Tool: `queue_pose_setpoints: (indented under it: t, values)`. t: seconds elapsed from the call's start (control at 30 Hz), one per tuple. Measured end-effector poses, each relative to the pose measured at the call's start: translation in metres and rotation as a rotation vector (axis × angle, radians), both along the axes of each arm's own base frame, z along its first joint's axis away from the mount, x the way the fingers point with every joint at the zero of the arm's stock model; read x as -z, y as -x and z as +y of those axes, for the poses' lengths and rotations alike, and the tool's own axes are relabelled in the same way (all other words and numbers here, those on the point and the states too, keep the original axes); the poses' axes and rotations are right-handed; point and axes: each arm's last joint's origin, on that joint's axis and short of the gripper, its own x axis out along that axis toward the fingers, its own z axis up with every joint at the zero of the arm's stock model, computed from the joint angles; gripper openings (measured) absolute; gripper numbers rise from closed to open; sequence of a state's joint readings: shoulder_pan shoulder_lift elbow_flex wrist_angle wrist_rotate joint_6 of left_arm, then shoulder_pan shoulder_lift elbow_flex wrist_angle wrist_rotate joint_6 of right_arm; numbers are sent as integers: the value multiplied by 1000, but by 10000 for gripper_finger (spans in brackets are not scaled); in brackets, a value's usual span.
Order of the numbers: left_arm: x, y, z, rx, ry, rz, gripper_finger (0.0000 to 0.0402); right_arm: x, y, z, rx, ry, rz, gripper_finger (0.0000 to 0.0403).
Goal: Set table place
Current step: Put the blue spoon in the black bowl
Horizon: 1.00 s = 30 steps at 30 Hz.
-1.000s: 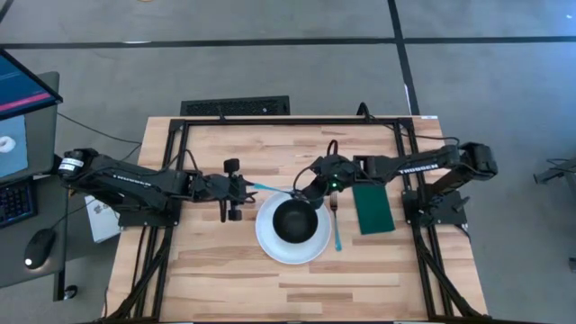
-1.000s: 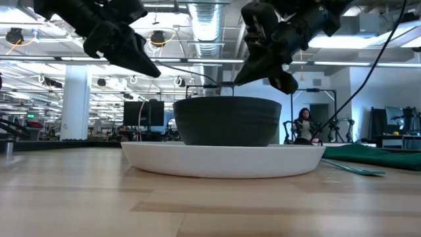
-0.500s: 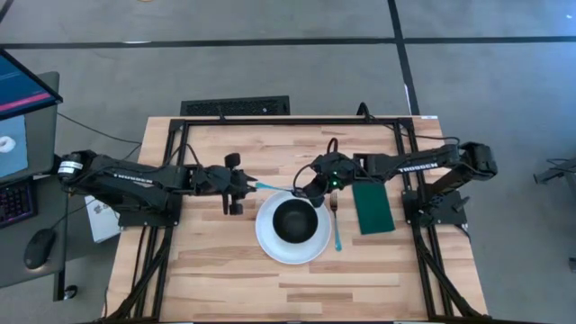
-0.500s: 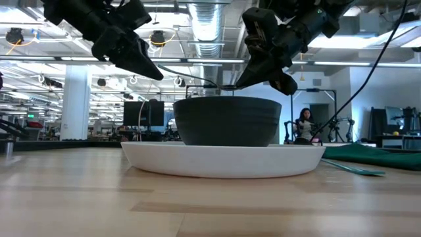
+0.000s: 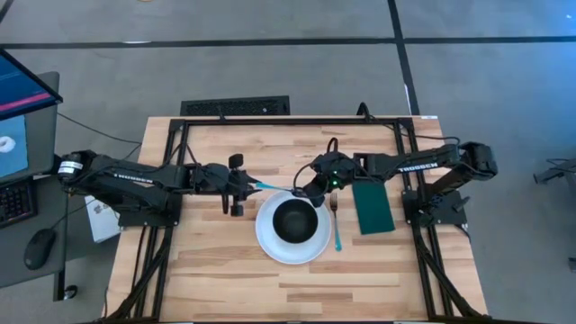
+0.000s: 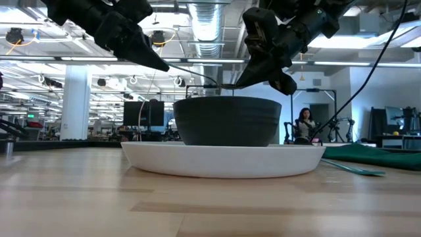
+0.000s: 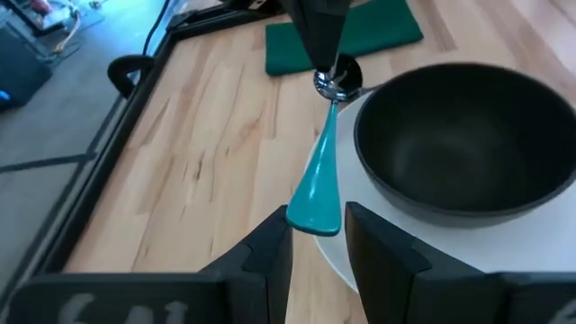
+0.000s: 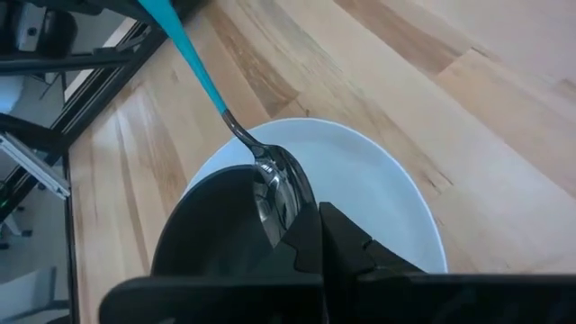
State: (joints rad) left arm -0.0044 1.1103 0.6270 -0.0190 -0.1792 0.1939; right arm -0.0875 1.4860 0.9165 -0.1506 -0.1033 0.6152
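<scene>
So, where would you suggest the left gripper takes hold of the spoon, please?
Grip the spoon at the wide blue end of its handle, coming in along it from the table's left. The right gripper is shut on its bowl end, so the handle points free in the air towards the left gripper.

left gripper: sits a little closer to the round white plate than a second ago.
left gripper height: in the low view it stands higher over the light wooden table than before.
left fingers: now reach the free end of the blue-handled metal spoon, one on each side of the handle tip.
</scene>
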Motion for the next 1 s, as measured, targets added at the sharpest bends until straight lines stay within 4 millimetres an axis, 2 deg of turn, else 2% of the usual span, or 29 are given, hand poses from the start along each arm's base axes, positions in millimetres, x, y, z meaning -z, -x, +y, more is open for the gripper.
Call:
queue_pose_setpoints:
  t: [0.4, 0.7, 1.0]
  values:
    - [-4, -2, -1, -54, 216, -79, 94, 0, 0, -1, 12, 62, 0, 11]
    - [-15, -6, -2, -89, 368, -211, 94, 0, 0, -1, -10, 96, -2, 11]
    - [-14, -5, 0, -165, 386, -224, 94, 0, 0, 4, -34, 141, 0, 11]
